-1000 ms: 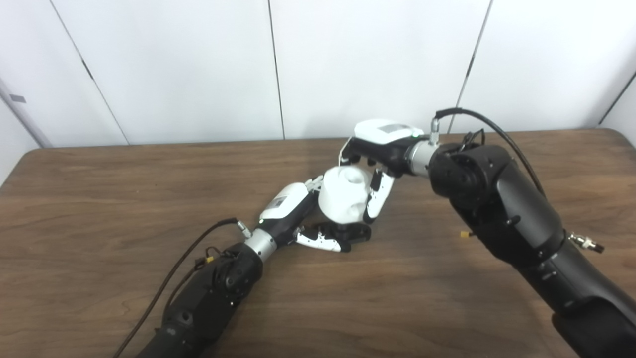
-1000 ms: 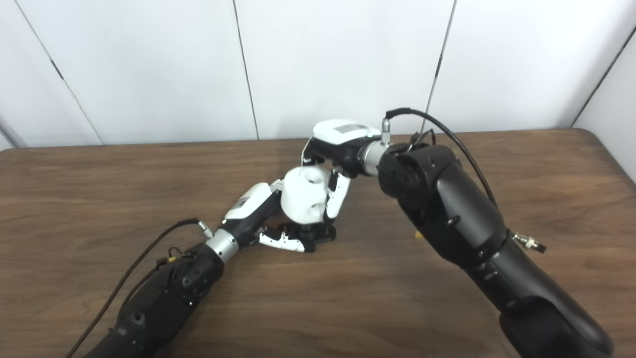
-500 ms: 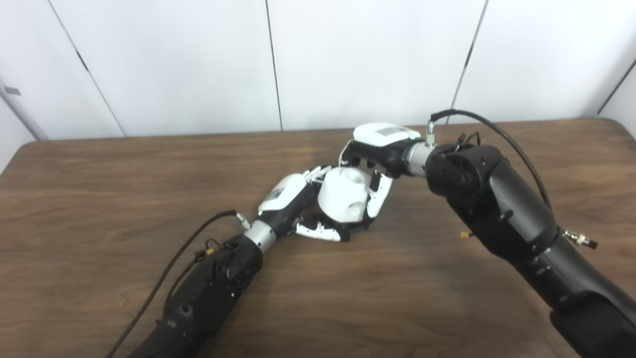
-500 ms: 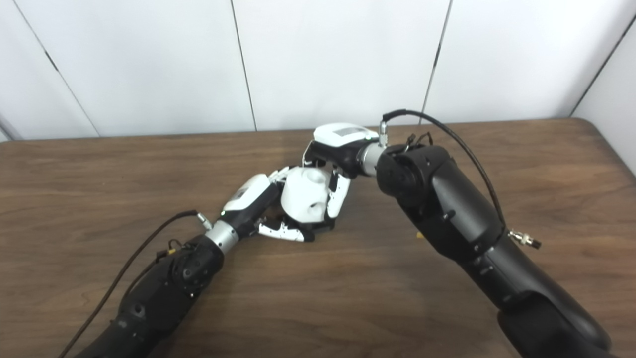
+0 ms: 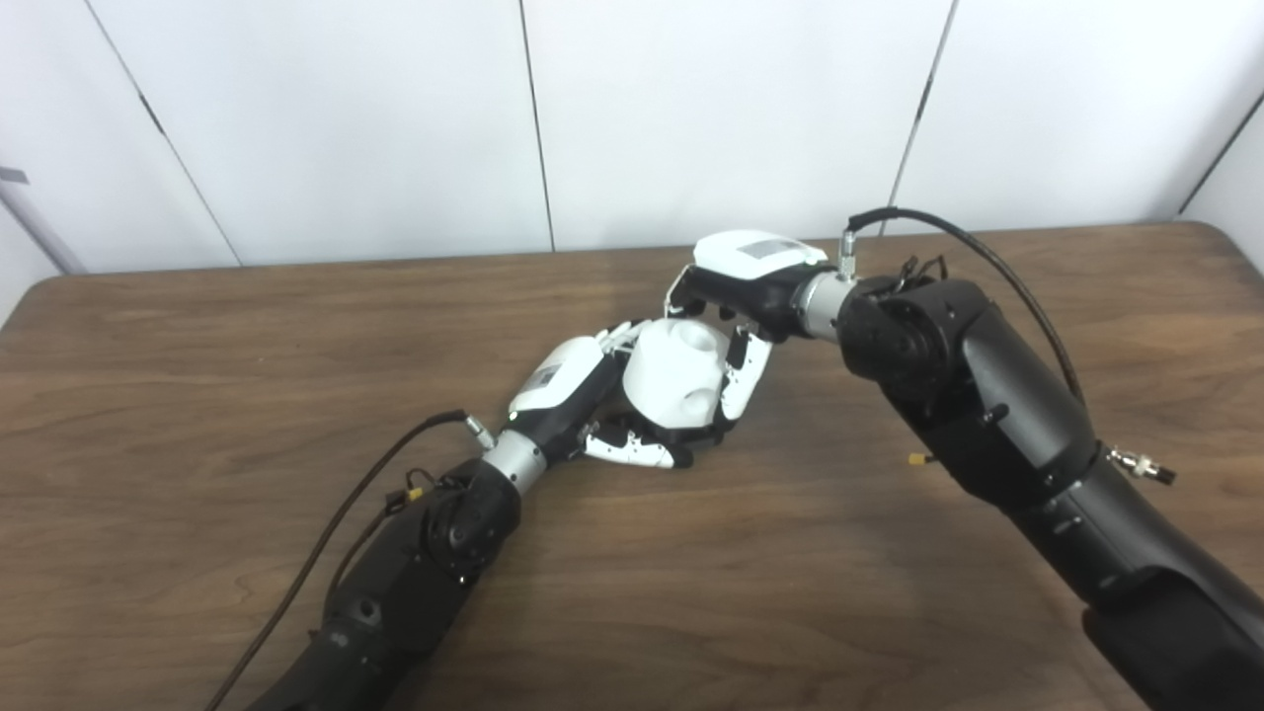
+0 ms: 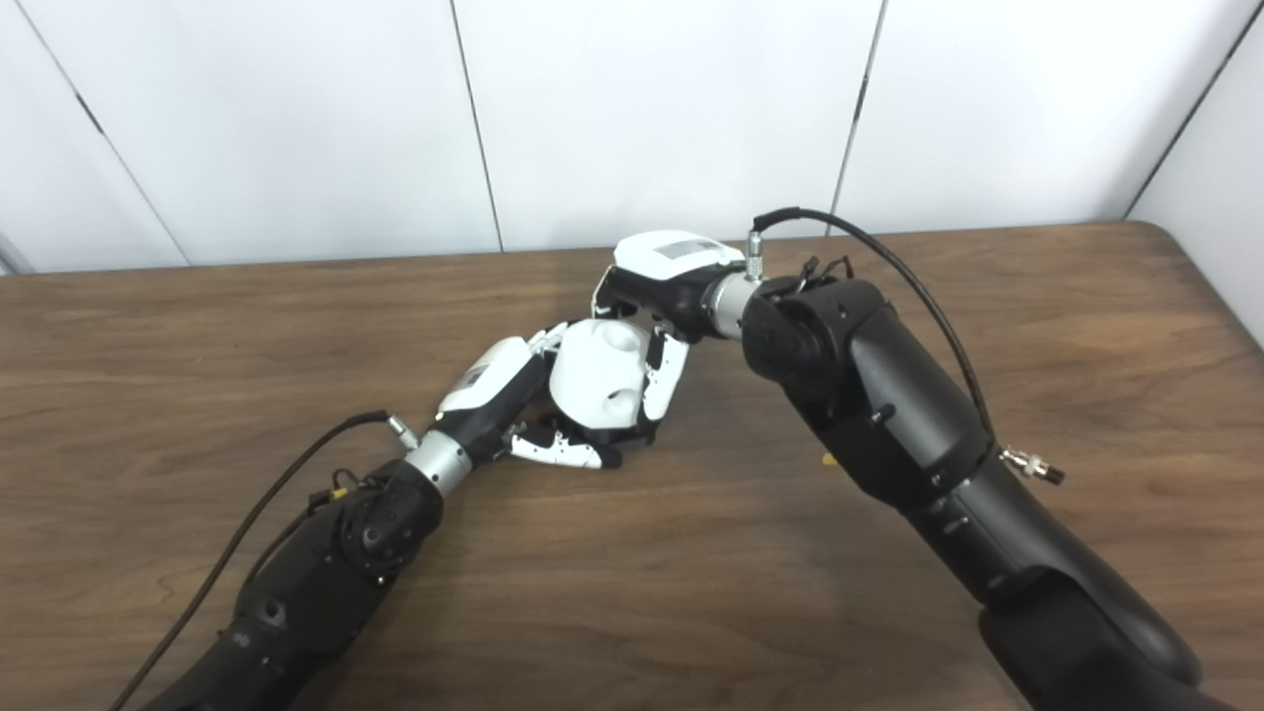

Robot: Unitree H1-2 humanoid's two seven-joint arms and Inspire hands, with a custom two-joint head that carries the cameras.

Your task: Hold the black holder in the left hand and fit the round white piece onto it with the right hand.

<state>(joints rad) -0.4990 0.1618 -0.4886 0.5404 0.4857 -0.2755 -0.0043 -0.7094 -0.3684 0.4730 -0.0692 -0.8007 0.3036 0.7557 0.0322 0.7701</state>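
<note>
- Sitting lower than a second ago: round white piece now pressed down close onto the black holder, barely any dark base peeking out underneath, where a clear stub of it was showing between piece and hand before.
- Whole picture sliding too, table edge and wall seams shifted, so partly just the head cameras moving, not the parts.
- Both hands bunched tighter together than a second back, meeting near the middle of the wooden table.
- Gripping from below-left: left hand, fingers curled under and around the holder, clamped on it, thumb on the holder's near side.
- Reaching over from the upper right: right hand, fingers draped down the right side of the white piece, others wrapped over the far side, closed on it.
- Facing up and a bit toward the camera: a round recess on top of the white piece, plus a second smaller hole on its lower side.
- Looking for writing: a grey label patch on the back of each hand, way too small and blurry to read; no brand legible anywhere.
- Glowing on both hands near the wrists: a tiny green light.
- Trailing off each wrist: a black cable.
</note>
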